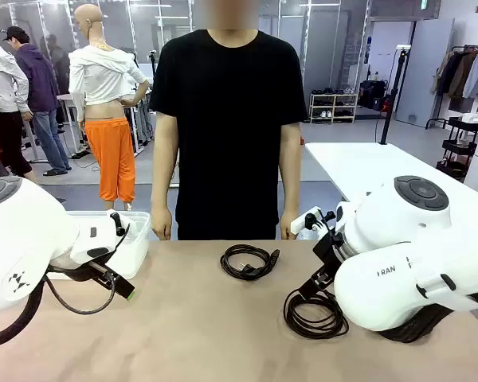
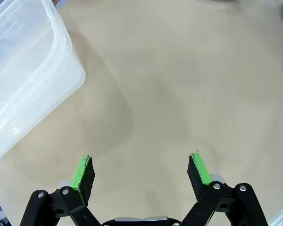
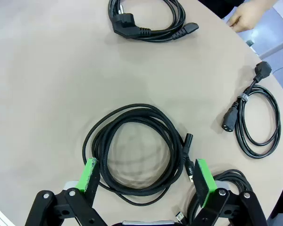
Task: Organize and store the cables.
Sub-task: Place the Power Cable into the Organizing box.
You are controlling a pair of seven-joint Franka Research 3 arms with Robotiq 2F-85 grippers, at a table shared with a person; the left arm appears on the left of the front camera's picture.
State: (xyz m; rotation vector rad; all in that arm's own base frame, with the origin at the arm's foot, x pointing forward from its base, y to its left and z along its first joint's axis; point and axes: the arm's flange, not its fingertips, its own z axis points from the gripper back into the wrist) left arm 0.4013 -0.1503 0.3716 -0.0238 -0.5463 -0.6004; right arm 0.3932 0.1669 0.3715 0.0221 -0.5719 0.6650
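We are poising the right end effector (image 3: 146, 175), apart, over a coiled cable (image 3: 127, 112); lowering and clamping should follow. Left end effector (image 2: 141, 172): apart.

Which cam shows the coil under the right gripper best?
Right wrist view: the whole coil lies between the open right gripper's fingers. Front view: the right arm hides part of the coil. Left wrist view looks at the bin.

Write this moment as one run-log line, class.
left jaws: open, near clear bin | right jaws: open, over coiled cable | second cable: mid-table, untouched
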